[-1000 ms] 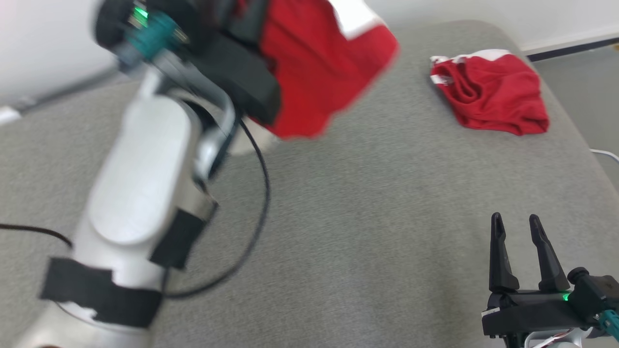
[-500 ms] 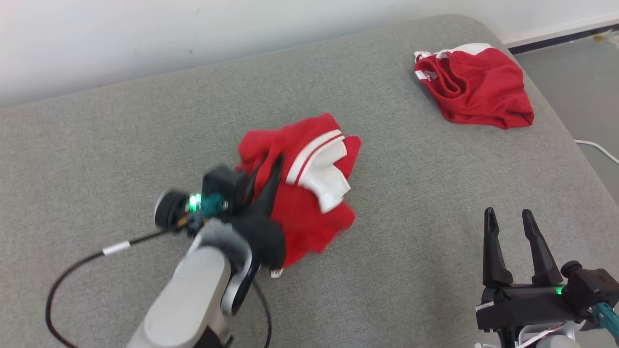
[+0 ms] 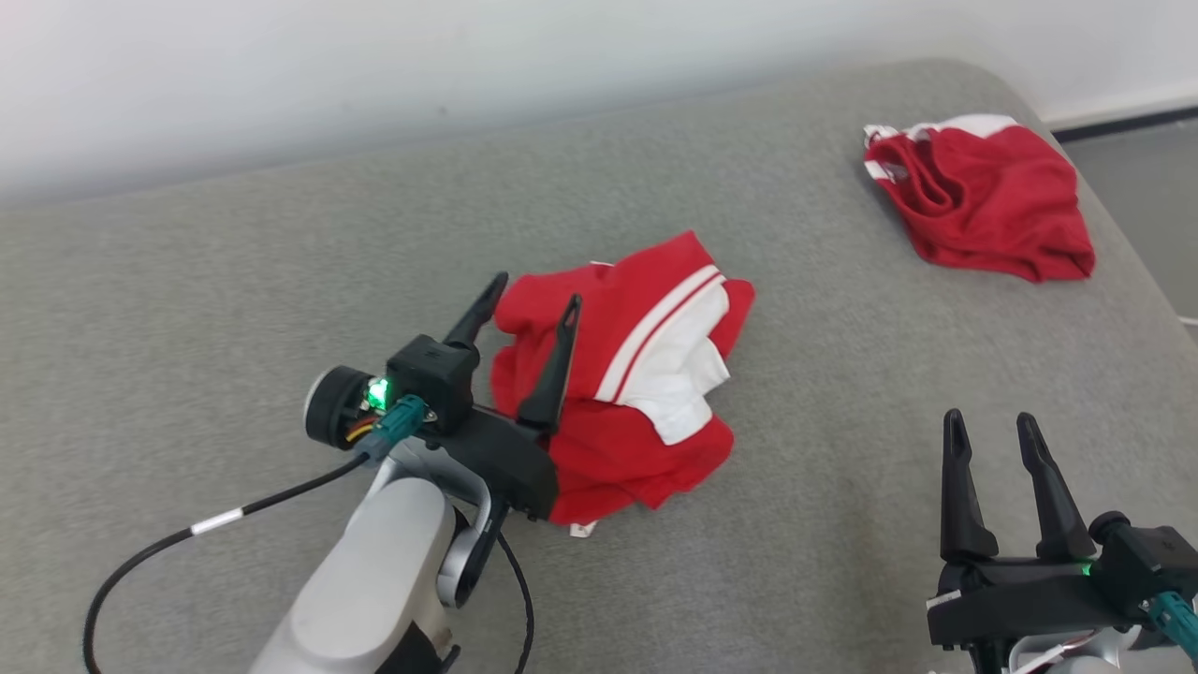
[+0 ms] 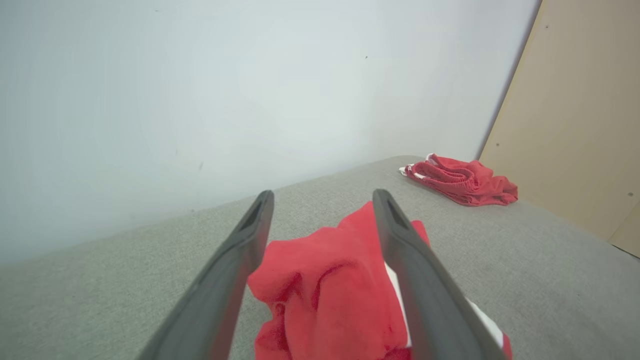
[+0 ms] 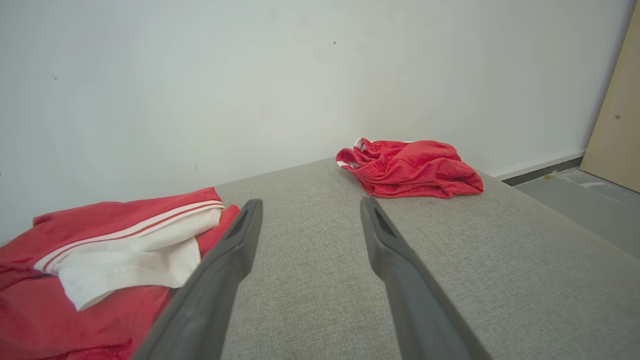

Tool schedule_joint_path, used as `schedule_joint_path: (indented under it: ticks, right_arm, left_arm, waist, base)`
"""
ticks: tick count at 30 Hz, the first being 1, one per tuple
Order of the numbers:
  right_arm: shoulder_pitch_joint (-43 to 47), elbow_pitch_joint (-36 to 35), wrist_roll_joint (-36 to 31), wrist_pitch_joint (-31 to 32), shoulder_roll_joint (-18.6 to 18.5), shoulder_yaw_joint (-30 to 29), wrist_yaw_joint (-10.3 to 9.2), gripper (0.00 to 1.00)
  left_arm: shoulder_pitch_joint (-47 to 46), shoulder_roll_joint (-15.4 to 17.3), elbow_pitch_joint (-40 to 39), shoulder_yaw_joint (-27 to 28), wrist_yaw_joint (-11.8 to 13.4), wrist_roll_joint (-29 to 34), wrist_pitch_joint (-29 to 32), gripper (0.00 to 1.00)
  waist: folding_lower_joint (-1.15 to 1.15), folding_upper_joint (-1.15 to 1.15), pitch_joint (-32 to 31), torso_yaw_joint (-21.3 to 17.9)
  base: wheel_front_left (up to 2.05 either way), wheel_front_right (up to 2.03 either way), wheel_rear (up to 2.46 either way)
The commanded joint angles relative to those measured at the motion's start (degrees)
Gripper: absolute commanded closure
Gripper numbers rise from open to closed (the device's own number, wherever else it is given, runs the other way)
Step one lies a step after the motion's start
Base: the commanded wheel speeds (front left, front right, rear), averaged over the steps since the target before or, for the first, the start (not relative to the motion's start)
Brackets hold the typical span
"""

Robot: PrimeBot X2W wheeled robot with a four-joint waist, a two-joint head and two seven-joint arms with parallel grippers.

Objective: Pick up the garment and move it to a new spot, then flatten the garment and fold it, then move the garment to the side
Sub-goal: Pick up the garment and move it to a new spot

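A crumpled red garment with white stripes and a white panel (image 3: 646,374) lies in a heap on the grey padded surface (image 3: 796,524), also seen as the red garment (image 4: 325,295) and the garment (image 5: 115,250). My left gripper (image 3: 533,290) hovers at the heap's left edge, open, its fingers (image 4: 250,240) straddling the cloth without clamping it. My right gripper (image 3: 992,421) stands open at the lower right, apart from the garment, with nothing between its fingers (image 5: 240,235).
A second red garment with white trim (image 3: 983,197) lies bunched at the far right corner of the surface, also seen as the second garment (image 4: 460,180) (image 5: 410,167). A white wall (image 3: 374,56) runs behind. Floor (image 3: 1142,187) drops off at the right edge. A black cable (image 3: 215,520) trails from my left arm.
My left arm came down from high up with the red garment and laid it on the surface. Its jaws then opened and let the cloth go. The head camera also shifted.
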Motion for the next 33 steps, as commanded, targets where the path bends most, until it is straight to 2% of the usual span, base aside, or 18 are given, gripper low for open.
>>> schedule_joint_path:
  ticks: [1,8,12,19,26,33]
  right_arm:
    - [0.92,-0.26,-0.24,0.24,-0.20,-0.23,-0.14,0.00]
    - [2.72,-1.56,-0.61,1.34,-0.62,-0.39,-0.14,0.00]
    - [3.70,-2.31,-0.60,1.89,-0.73,-0.56,-0.14,0.00]
    - [5.18,-3.07,-0.51,2.72,-0.75,-0.94,-0.14,0.00]
    - [6.72,-3.71,-0.55,3.19,-0.62,-0.85,-0.14,0.00]
    - [7.50,-3.33,0.19,3.05,-0.77,-0.59,-0.14,0.00]
  left_arm:
    - [0.30,0.69,-1.33,0.53,0.37,0.13,-0.69,0.00]
    - [5.32,5.39,-8.11,4.66,2.20,1.12,-1.35,0.00]
    - [10.38,8.26,-12.28,8.79,3.52,1.08,-1.30,0.00]
    - [19.26,11.37,-17.12,15.35,4.61,0.97,-1.32,0.00]
    - [28.02,11.55,-21.92,20.80,5.72,1.90,-1.33,0.00]
    - [33.74,9.71,-25.45,23.37,4.79,4.20,-1.33,0.00]
  waist:
    - [0.00,0.00,-2.80,3.11]
    - [0.00,0.00,-6.41,8.03]
    - [0.00,0.00,-7.87,10.44]
    - [0.00,0.00,-9.34,13.07]
    - [0.00,0.00,-10.12,14.79]
    - [0.00,0.00,-10.59,14.87]
  base:
    - [0.00,0.00,0.00]
    - [0.00,0.00,0.00]
    - [0.00,0.00,0.00]
    - [0.00,0.00,0.00]
    - [0.00,0.00,0.00]
    - [0.00,0.00,0.00]
